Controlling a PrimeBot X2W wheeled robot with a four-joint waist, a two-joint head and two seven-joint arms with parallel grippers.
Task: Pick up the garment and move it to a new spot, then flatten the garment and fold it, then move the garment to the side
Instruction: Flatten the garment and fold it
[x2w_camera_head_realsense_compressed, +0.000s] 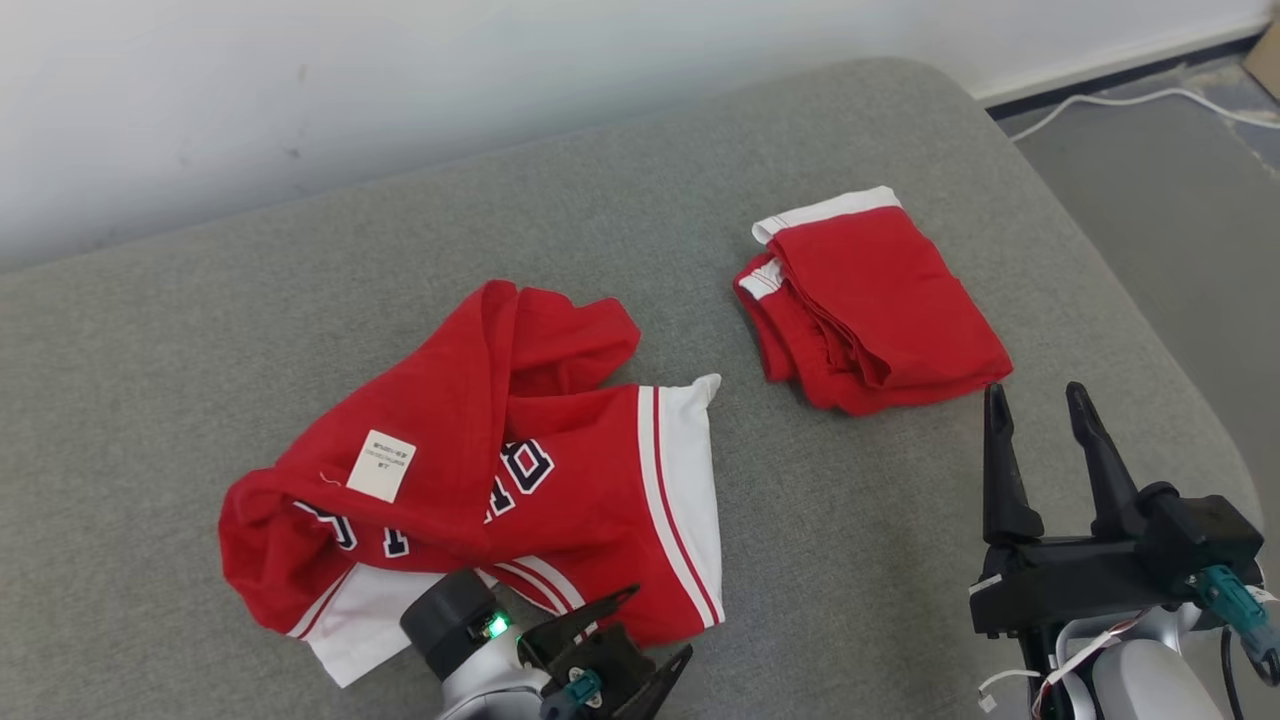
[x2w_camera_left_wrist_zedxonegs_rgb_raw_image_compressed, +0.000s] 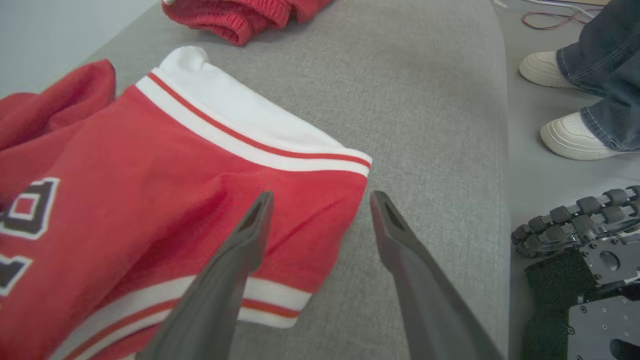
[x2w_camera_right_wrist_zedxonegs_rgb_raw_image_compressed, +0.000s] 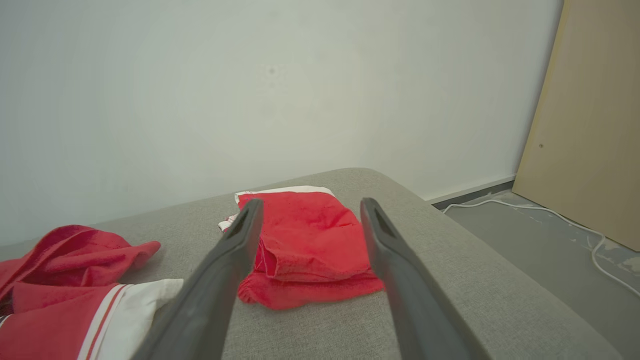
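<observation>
A crumpled red garment (x2w_camera_head_realsense_compressed: 560, 480) with white striped trim, dark letters and a white label lies at the left-centre of the grey cushioned surface (x2w_camera_head_realsense_compressed: 850, 560). My left gripper (x2w_camera_head_realsense_compressed: 662, 622) hovers open at the garment's near right corner. In the left wrist view its fingers straddle the edge of that red and white hem (x2w_camera_left_wrist_zedxonegs_rgb_raw_image_compressed: 260, 145), with the left gripper (x2w_camera_left_wrist_zedxonegs_rgb_raw_image_compressed: 321, 196) holding nothing. A second red garment (x2w_camera_head_realsense_compressed: 880, 300), folded, lies to the right. Just in front of the folded piece my right gripper (x2w_camera_head_realsense_compressed: 1034, 392) stands open and empty. Along the right gripper (x2w_camera_right_wrist_zedxonegs_rgb_raw_image_compressed: 311, 202), the folded piece (x2w_camera_right_wrist_zedxonegs_rgb_raw_image_compressed: 310, 240) lies straight ahead.
The surface ends at a pale wall (x2w_camera_head_realsense_compressed: 300, 100) behind and drops to the floor on the right, where a white cable (x2w_camera_head_realsense_compressed: 1100, 100) runs. A person's feet in white shoes (x2w_camera_left_wrist_zedxonegs_rgb_raw_image_compressed: 575, 135) stand beside the robot's base (x2w_camera_left_wrist_zedxonegs_rgb_raw_image_compressed: 590, 250). A wooden board (x2w_camera_right_wrist_zedxonegs_rgb_raw_image_compressed: 590, 125) leans against the wall.
</observation>
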